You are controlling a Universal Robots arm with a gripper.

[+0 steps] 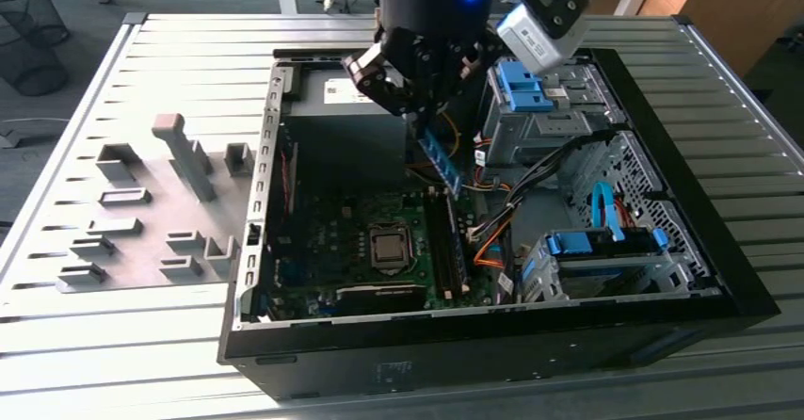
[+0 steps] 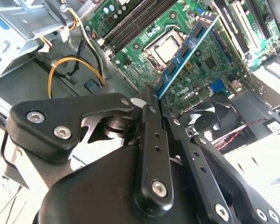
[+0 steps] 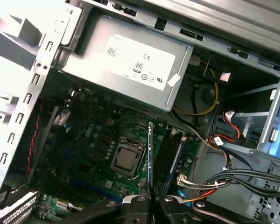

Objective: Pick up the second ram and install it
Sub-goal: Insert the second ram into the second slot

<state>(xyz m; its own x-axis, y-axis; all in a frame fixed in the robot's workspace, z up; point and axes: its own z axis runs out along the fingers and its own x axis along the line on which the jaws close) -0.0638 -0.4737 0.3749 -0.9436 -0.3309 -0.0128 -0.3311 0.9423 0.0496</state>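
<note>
The second ram point(image 1: 438, 162) is a narrow blue-green board strip hanging steeply tilted inside the open computer case, above the motherboard point(image 1: 339, 241). My gripper point(image 1: 425, 119) is shut on its upper end. In the second wrist view the second ram point(image 2: 186, 49) reaches out from the fingertips point(image 2: 149, 95) over the processor socket point(image 2: 165, 46). The first wrist view sees the second ram point(image 3: 150, 154) edge-on, held by my gripper point(image 3: 149, 200), beside the long black memory slots point(image 3: 169, 154). The strip hangs clear of the board.
The black case point(image 1: 503, 345) lies open on a slatted metal table. A grey power supply point(image 3: 126, 56) fills the far end. Drive cages with blue tabs point(image 1: 603, 246) and bundled cables point(image 1: 496, 241) crowd the exterior view's right. Grey fixture blocks point(image 1: 151, 213) stand on the left.
</note>
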